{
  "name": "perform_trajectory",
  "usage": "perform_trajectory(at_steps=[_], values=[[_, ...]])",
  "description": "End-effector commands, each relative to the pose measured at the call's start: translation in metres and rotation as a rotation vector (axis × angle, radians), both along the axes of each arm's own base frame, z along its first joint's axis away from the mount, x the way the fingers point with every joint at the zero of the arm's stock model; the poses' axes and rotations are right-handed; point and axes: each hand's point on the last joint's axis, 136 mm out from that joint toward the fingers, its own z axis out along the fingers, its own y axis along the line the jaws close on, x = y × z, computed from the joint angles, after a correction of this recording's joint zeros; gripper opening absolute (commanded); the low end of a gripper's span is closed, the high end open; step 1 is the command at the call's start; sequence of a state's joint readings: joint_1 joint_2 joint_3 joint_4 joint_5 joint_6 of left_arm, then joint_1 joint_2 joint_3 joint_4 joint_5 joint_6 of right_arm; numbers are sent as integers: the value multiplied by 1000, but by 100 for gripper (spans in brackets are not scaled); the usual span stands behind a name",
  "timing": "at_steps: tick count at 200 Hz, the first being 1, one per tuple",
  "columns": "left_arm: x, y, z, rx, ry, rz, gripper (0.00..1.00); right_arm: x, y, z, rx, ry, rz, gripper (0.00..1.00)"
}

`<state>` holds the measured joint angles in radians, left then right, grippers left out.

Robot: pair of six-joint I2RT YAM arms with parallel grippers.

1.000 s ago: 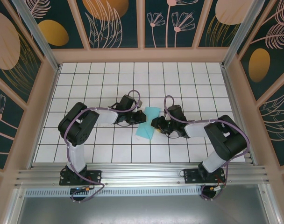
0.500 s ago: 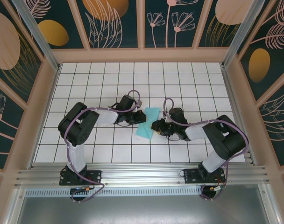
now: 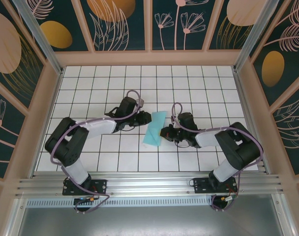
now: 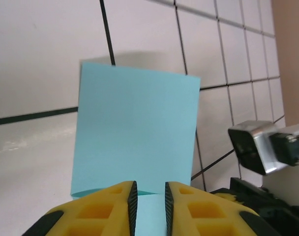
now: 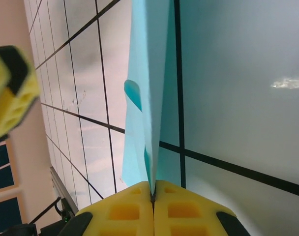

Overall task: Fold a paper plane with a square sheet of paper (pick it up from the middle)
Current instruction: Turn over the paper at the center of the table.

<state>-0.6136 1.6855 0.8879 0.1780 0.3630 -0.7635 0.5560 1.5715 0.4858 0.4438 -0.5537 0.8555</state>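
The square sheet of paper [image 3: 154, 128], light turquoise, lies folded into a narrow slanted shape between my two grippers. In the left wrist view the paper [image 4: 137, 128] stands up as a flat panel. Its near edge runs in between my left gripper's [image 4: 150, 196] yellow fingers, which stand slightly apart without pinching it. My right gripper [image 5: 153, 189] is shut on the paper's [image 5: 148, 93] edge, its layers rising straight from the closed pads. From above, the left gripper [image 3: 140, 122] is at the paper's left side and the right gripper [image 3: 164, 132] at its right. A paper plane is out of view.
The white tiled floor [image 3: 189, 83] spreads behind and beside the paper, walled by wooden panels. An aluminium rail [image 3: 149, 183] carries both arm bases at the near edge. The right arm's wrist [image 4: 267, 147] sits close beyond the paper's right edge.
My left jaws have parted a little and let the paper go, and that arm has stretched out higher and leftward. My right jaws have closed onto the paper's edge.
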Motion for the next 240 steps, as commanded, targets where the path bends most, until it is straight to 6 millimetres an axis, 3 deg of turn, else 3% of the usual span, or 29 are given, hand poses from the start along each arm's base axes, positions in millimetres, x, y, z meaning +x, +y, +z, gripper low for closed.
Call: perform_trajectory(at_steps=[1,24,82,101,117,151,193,227,240], values=[[6,20,24,17,-78,103,27,9,-2,26,-66,-81,17,6],[4,46,45,40,-142,202,27,12,-16,45,-225,-135,2,4],[-9,123,72,71,-241,484,33,8,-93,85,-885,-168,-127,6],[-15,147,74,84,-266,575,33,2,-107,89,-1118,-139,-106,4],[-20,164,78,80,-292,646,34,-3,-106,88,-1268,-128,-61,3],[-35,203,86,82,-351,797,34,-9,-73,57,-1395,-77,63,2],[-55,241,102,87,-448,918,36,-11,14,10,-1314,-38,205,8],[-64,248,112,96,-490,911,37,-12,75,-11,-1174,-10,285,20],[-64,244,111,99,-482,885,37,-7,102,-3,-1034,-34,291,38]])
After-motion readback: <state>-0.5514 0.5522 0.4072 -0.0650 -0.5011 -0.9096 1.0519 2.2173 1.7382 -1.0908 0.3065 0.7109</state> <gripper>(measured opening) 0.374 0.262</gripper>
